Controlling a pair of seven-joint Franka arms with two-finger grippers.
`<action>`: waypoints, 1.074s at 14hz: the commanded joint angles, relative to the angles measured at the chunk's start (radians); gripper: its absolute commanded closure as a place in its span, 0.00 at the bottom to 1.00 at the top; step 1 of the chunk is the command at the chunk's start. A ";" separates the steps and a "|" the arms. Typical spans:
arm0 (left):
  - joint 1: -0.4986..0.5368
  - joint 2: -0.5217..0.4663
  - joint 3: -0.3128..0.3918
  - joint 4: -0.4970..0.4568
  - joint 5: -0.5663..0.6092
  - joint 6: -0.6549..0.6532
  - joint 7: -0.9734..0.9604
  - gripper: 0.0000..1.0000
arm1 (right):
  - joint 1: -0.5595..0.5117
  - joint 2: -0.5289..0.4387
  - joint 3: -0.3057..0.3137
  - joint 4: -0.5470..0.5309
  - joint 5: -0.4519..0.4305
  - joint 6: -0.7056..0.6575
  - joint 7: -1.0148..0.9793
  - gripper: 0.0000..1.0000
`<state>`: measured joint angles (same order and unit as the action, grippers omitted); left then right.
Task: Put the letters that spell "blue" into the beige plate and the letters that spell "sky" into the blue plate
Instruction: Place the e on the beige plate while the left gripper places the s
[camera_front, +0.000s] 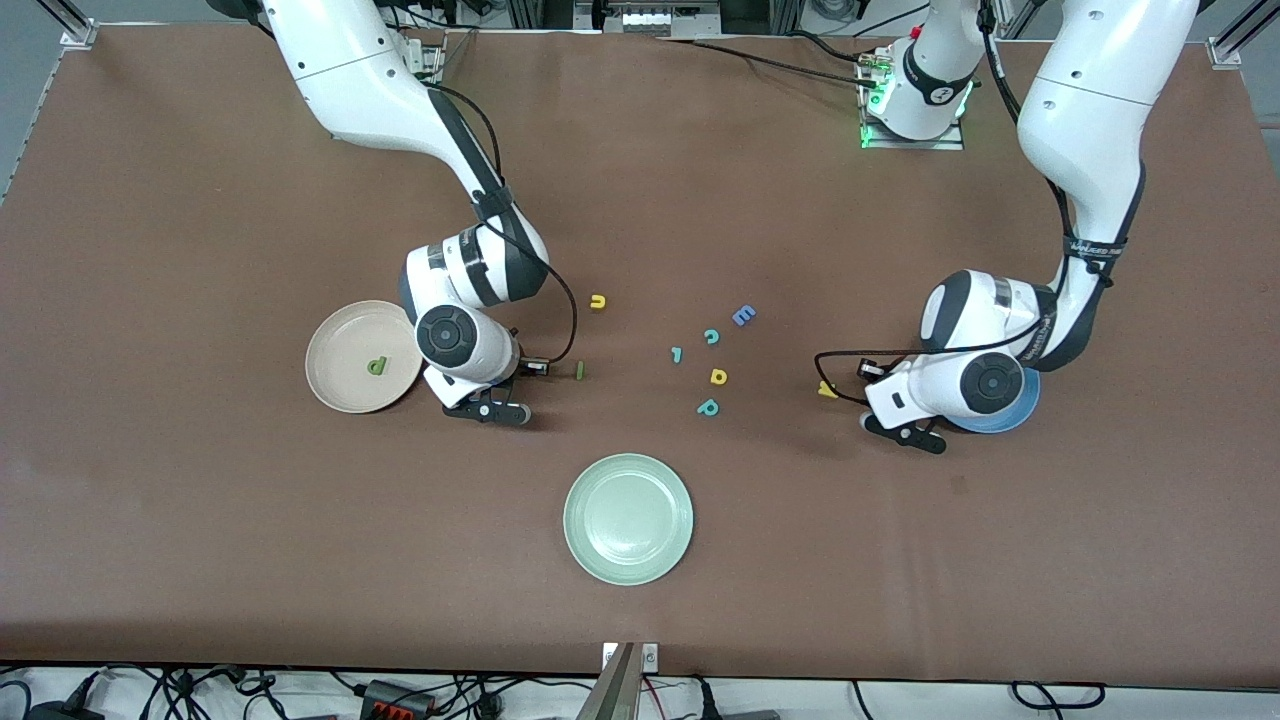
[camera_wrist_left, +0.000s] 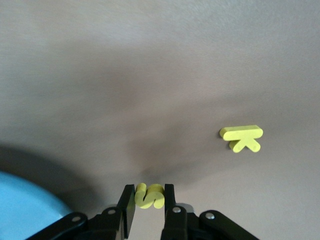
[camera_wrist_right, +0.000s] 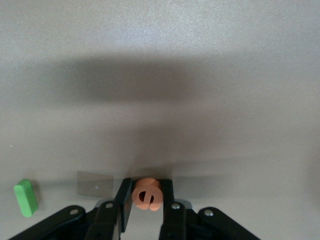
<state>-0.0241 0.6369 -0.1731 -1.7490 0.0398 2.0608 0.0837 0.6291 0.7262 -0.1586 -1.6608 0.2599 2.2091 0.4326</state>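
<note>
Right now the left pincer (camera_wrist_left: 149, 196) pinches the yellow s (camera_wrist_left: 149, 195) low over the surface (camera_front: 200, 500), beside the blue plate (camera_front: 1005, 415). The yellow k (camera_wrist_left: 242, 138) lies on the surface at nine o'clock from that plate. The right pincer (camera_wrist_right: 146, 196) is clamped on the orange e (camera_wrist_right: 146, 194) beside the beige plate (camera_front: 335, 385), which holds the green b (camera_front: 376, 366). At three o'clock from that pincer lies the green l (camera_front: 580, 370), with the yellow u (camera_front: 598, 302) at one o'clock.
</note>
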 joint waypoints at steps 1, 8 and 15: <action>0.012 -0.003 0.026 0.119 0.000 -0.157 0.028 0.91 | 0.003 -0.001 -0.003 -0.002 0.002 -0.008 -0.009 0.80; 0.065 0.015 0.027 0.160 0.133 -0.160 0.134 0.92 | -0.009 -0.106 -0.172 -0.004 -0.021 -0.163 -0.132 0.80; 0.104 0.049 0.024 0.163 0.115 -0.160 0.195 0.88 | -0.002 -0.126 -0.285 -0.142 -0.016 -0.226 -0.264 0.80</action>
<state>0.0784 0.6737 -0.1419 -1.6130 0.1517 1.9120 0.2604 0.6136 0.6283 -0.4451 -1.7438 0.2511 1.9755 0.1807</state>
